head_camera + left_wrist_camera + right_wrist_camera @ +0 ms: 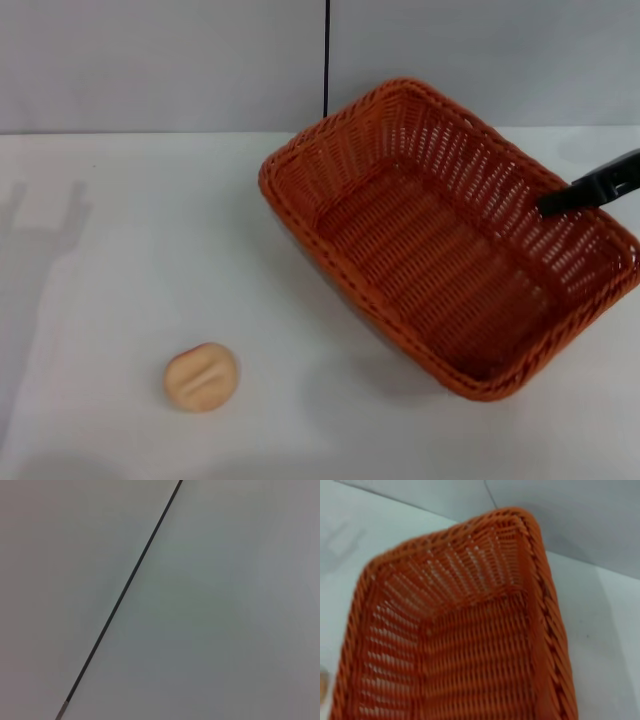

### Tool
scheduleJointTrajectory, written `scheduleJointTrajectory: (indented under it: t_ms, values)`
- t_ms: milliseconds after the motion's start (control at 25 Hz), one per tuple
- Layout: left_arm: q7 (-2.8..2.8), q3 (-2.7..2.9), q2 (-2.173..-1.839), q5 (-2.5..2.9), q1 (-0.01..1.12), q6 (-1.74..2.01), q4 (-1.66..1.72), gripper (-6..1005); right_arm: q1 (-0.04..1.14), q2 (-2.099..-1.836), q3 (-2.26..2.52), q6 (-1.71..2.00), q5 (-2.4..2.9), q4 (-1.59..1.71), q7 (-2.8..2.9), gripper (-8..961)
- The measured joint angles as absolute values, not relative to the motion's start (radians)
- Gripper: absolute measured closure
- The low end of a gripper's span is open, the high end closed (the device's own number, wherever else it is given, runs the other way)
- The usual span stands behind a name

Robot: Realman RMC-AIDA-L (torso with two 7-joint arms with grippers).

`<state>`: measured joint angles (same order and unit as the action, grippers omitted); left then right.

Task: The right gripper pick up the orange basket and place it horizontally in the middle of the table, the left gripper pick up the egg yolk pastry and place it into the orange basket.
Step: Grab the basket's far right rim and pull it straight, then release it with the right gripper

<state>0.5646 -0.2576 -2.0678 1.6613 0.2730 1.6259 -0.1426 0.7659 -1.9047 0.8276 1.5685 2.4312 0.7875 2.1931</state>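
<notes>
So the orange basket (440,240) is the big thing here, sitting skewed on the white table (120,250), with one corner pointing toward the back wall and the long side running diagonally. Its near rim looks raised a bit, with a shadow under it, so it may be tilted or partly lifted, but I can't tell for sure. Nothing is inside it; you just see the woven floor and the openwork sides.

The right gripper (590,190) comes in from the basket's right side, a black finger reaching over the rim and down against the inner wall there. Only that one dark piece shows in the head view, so I can't tell whether the claw is spread or pinching the rim. The right wrist view looks down into the basket (470,645) from close above, with the braided rim and one corner filling most of it and none of that arm's own fingers visible.

The egg yolk pastry (201,377) lies on the table well apart from the basket, off its near-left side, crease facing up.

The left gripper isn't visible anywhere. Its wrist camera only catches a plain grey surface with a thin dark seam (125,585) running across it.
</notes>
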Motion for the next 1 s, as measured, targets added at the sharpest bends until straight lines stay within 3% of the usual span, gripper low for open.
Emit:
scheduleJointTrajectory:
  t_ms: [160, 400, 760, 1000]
  values:
    - [0.565, -0.259, -2.068, 1.661, 0.273, 1.626, -0.143, 156, 0.753, -1.901, 0.808, 1.6, 2.393, 0.817, 2.185, 781]
    - [0.565, -0.265, -2.066, 1.661, 0.278, 1.626, -0.143, 156, 0.738, -1.873, 0.767, 1.73, 2.236, 0.837, 2.18, 781]
    - [0.565, -0.265, -2.066, 1.656, 0.282, 1.624, -0.142, 155, 0.713, -1.87, 0.687, 1.842, 2.11, 0.915, 2.151, 782]
    - [0.565, -0.267, -2.065, 1.655, 0.286, 1.624, -0.14, 155, 0.698, -1.843, 0.677, 1.907, 1.986, 0.959, 2.119, 782]
